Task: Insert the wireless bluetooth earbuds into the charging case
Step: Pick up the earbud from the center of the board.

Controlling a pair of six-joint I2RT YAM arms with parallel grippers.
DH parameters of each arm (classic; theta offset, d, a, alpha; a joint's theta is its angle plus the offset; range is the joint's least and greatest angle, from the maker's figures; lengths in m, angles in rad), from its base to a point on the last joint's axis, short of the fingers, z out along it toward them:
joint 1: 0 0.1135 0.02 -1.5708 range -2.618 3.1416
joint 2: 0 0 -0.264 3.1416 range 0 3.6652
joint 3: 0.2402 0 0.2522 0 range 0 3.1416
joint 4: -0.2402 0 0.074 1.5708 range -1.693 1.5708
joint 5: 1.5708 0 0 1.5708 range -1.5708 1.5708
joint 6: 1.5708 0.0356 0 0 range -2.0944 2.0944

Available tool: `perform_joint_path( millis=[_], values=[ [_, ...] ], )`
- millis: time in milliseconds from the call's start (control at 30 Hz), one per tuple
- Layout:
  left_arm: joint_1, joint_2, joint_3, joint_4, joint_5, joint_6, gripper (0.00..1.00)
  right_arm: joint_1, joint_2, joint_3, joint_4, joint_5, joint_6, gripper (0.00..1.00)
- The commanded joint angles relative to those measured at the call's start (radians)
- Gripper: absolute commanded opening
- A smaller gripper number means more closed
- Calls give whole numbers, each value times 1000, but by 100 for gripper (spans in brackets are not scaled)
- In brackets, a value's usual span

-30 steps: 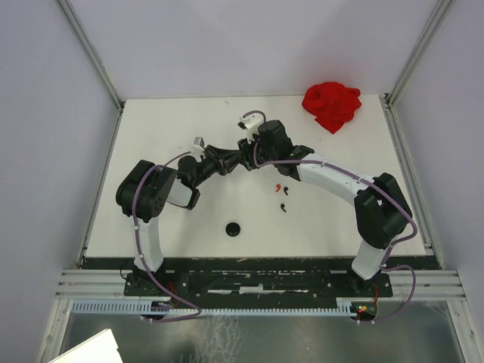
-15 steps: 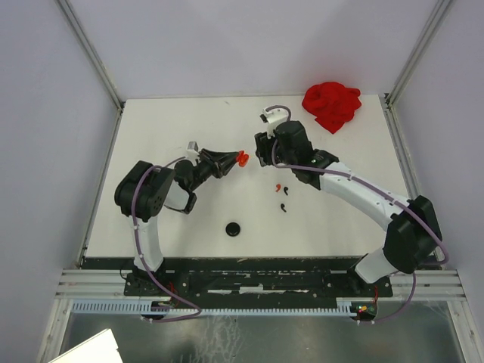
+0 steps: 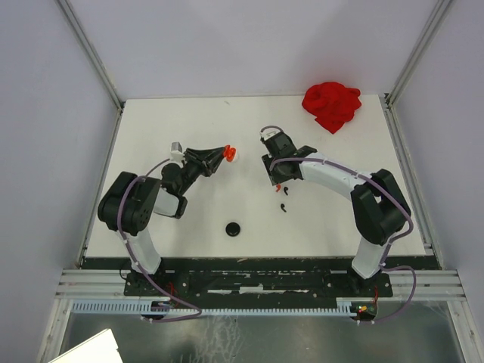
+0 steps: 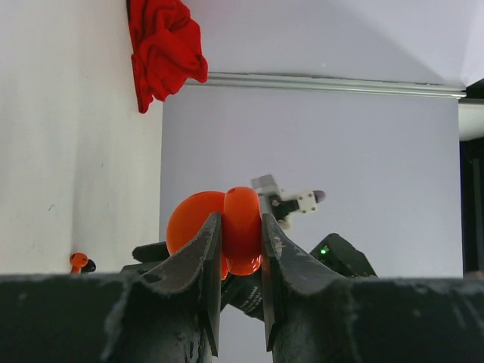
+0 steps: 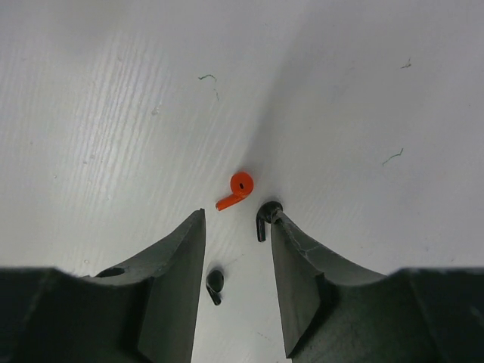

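Nearest the arm bases, a small black round disc (image 3: pixel 234 228) is left lying alone on the white bench (image 3: pixel 166 121). Just beyond it, the loose pieces are found: a tiny black comma-shaped earbud (image 3: pixel 284 208), then a tiny orange-red comma-shaped earbud (image 5: pixel 236 190) with a second black one close beside it. The right hand (image 5: pixel 238 219) has now been brought down right over them. A second ago it was pressed up to the case, and half a second ago it was swung clear toward the right. Its jaws are seen about half spread, with nothing between them, and the orange-red earbud lies just ahead of the gap. Farther out, the glossy red-orange charging case (image 4: pixel 242 219) is kept off the bench, pinched tight in the left hand (image 4: pixel 240 227), and it has been drawn a little leftward. The meeting of the two hands looks finished, so a fresh pick is judged to be starting. Whether anything was seated in the case cannot be told. At the far right corner, a crumpled red cloth (image 3: pixel 331 106) lies untouched.
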Motion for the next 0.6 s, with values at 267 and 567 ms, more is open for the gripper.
perform_joint_path(
  millis=[267, 567],
  values=[
    [19, -43, -10, 14, -12, 66, 3, -26, 78, 19, 38, -59, 16, 45],
    [20, -37, -3, 16, -7, 64, 3, -44, 119, 21, 57, -98, 10, 45]
  ],
)
